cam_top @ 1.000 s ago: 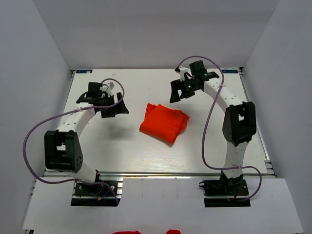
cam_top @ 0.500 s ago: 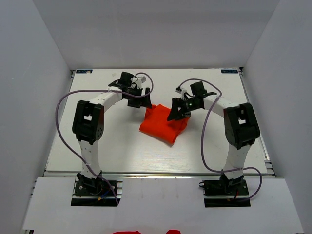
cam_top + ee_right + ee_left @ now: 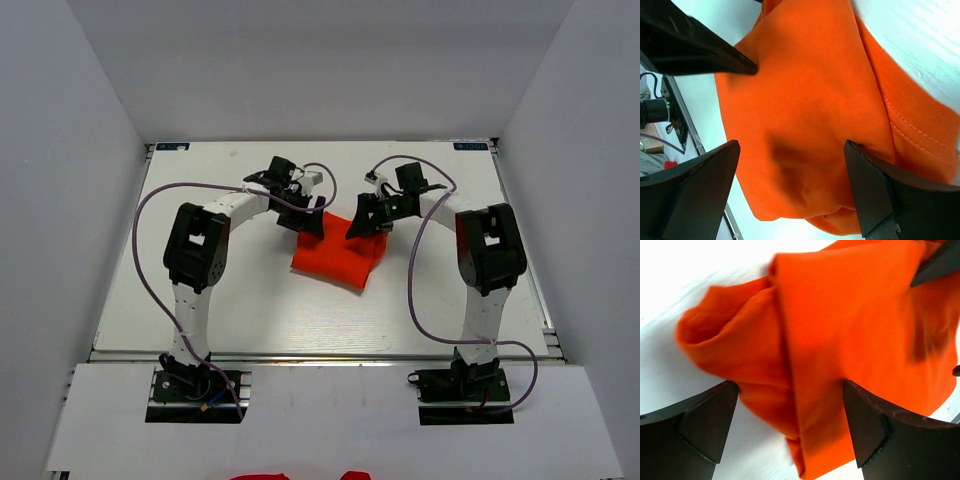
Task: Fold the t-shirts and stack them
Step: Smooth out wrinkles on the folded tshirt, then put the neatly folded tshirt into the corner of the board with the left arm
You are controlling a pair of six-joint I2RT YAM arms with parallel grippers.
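White table [image 3: 220, 300]: one t-shirt [image 3: 335, 260]; left pincer [image 3: 311, 223], right pincer [image 3: 362, 222] both open.

Bright, diffuse light fills my cell; the white worktop [image 3: 220, 300] nearly blows out in my wrist views. Shadows there are soft and faint. Up close, my dark gripper fingers [image 3: 695, 425] look soft-edged, nearly black, detail lost.

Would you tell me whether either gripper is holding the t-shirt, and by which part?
Nothing is held: the left gripper and the right gripper both stand open over the far edge of the t-shirt.
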